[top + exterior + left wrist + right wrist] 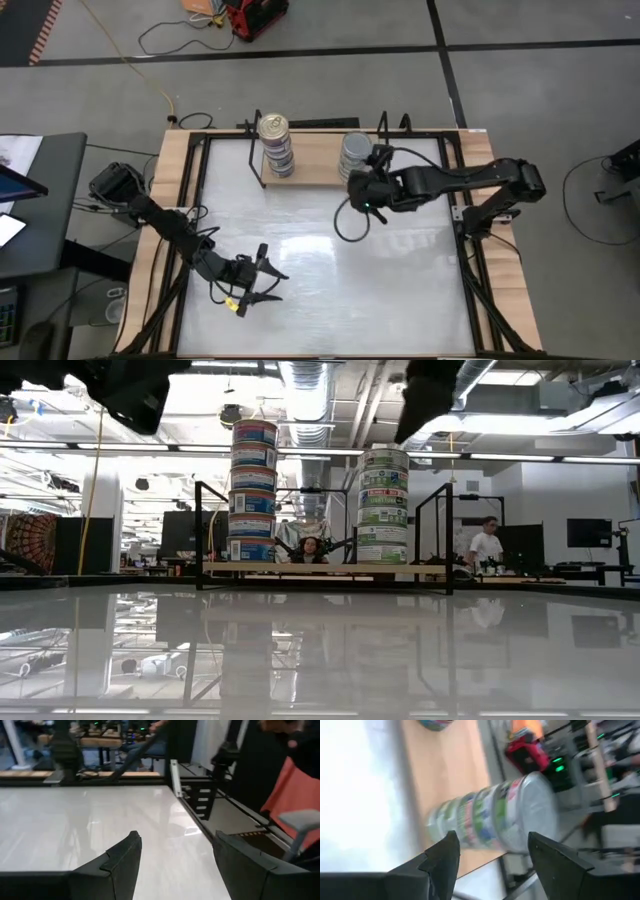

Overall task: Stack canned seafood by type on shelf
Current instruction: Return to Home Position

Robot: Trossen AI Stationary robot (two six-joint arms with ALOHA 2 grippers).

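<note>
At the 12 o'clock edge of the white tabletop [330, 270] stands the low light-wood shelf in a black wire frame [315, 172]. It holds two tall stacks of round flat tins, well apart: the blue-and-pink-labelled stack with a gold pull-tab lid [274, 138] toward its 9 o'clock end, and the green-labelled stack with a plain silver-grey lid [354, 152] toward 3 o'clock. The right gripper [360, 188] hovers just at 6 o'clock of the green-labelled stack, fingers spread and empty. The left gripper [270, 280] hangs over the tabletop's 7 o'clock area, fingers parted, holding nothing
</note>
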